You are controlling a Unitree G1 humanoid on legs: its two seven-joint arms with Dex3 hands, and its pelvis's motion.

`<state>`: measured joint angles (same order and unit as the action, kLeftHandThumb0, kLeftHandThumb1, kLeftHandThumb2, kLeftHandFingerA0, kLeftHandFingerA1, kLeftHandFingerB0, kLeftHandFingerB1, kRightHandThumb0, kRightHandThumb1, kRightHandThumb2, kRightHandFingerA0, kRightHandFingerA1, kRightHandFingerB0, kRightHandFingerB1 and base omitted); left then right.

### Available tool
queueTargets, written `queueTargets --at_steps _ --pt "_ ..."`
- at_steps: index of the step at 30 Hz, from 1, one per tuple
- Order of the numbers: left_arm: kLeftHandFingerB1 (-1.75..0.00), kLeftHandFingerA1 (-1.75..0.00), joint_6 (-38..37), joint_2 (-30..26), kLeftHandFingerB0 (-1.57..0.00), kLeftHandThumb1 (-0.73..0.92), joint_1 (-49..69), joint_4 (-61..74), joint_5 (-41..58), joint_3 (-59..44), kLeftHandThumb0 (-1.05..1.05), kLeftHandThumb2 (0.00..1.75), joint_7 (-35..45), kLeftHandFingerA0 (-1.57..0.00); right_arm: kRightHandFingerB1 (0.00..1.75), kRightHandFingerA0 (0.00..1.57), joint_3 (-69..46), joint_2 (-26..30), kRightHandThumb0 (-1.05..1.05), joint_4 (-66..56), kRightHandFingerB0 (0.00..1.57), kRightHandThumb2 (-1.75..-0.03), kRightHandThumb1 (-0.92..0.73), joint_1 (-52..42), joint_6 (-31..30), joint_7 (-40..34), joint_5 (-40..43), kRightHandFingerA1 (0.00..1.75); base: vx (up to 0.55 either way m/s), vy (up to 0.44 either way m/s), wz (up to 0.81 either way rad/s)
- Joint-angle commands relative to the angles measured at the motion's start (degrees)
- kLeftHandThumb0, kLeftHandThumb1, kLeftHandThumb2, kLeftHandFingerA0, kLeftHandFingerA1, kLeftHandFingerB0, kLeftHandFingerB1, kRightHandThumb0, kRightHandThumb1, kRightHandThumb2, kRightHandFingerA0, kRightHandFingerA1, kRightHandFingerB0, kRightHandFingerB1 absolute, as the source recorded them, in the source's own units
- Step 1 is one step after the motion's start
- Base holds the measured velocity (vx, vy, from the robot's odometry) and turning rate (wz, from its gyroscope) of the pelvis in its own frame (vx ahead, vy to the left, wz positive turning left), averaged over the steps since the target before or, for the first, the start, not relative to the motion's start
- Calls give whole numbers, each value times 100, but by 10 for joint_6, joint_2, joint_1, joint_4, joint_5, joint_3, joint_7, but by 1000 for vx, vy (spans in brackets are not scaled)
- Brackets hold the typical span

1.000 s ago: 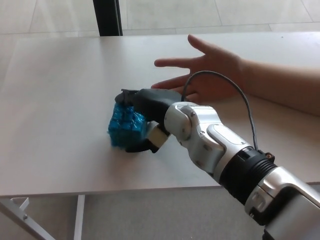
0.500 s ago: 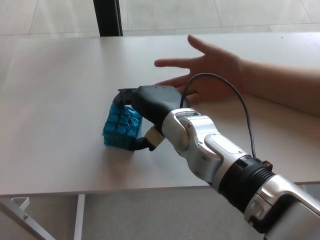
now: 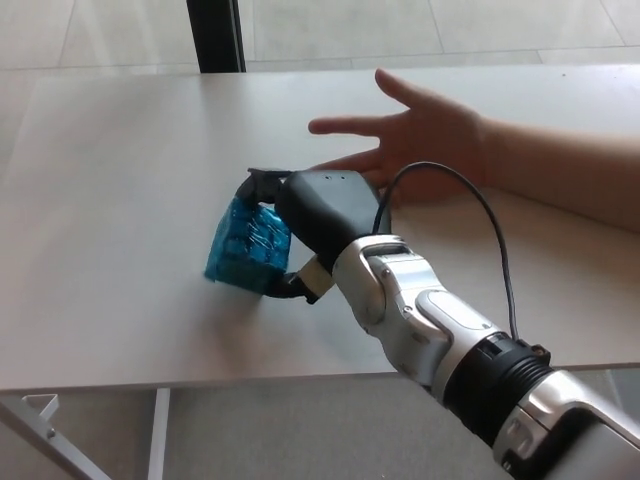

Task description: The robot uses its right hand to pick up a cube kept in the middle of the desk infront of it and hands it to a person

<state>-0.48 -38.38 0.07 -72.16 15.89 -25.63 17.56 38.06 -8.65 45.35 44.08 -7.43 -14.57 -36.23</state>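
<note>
Head view first: our right hand (image 3: 300, 225) is clamped on the blue cube (image 3: 245, 245), fingers over its top and thumb tucked under its near side, so it's tipped up with just a lower corner near the surface (image 3: 100, 180). The person's open hand (image 3: 420, 140) waits just beyond our hand, up and to the right. So the cube needs lifting that way, we reckon.

No readable text, labels or numbers anywhere.
</note>
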Motion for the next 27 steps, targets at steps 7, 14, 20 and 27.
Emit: queueTargets --at_steps 7,14,20,27 --pt "-46 -55 -7 -4 -49 66 17 -9 -8 -1 -62 60 -16 -47 87 96 -90 22 -24 -77 90 -86 -57 20 29 -73 1 172 0 0 0" --pt "-45 -55 -10 -5 -50 70 30 -8 -18 8 -63 61 -18 -45 85 95 -141 55 -26 -102 89 -88 -59 71 29 -23 18 169 0 0 0" --pt "-43 -53 -18 -1 -47 69 35 -6 -21 14 -63 61 -23 -43 77 95 -164 101 -27 -72 90 -76 -60 116 30 -22 11 172 0 0 0" --pt "-46 -55 -16 3 -51 68 36 -6 -12 -4 -63 61 -16 -47 64 97 -151 157 -33 3 92 -56 -53 152 46 -35 -13 164 0 0 0"
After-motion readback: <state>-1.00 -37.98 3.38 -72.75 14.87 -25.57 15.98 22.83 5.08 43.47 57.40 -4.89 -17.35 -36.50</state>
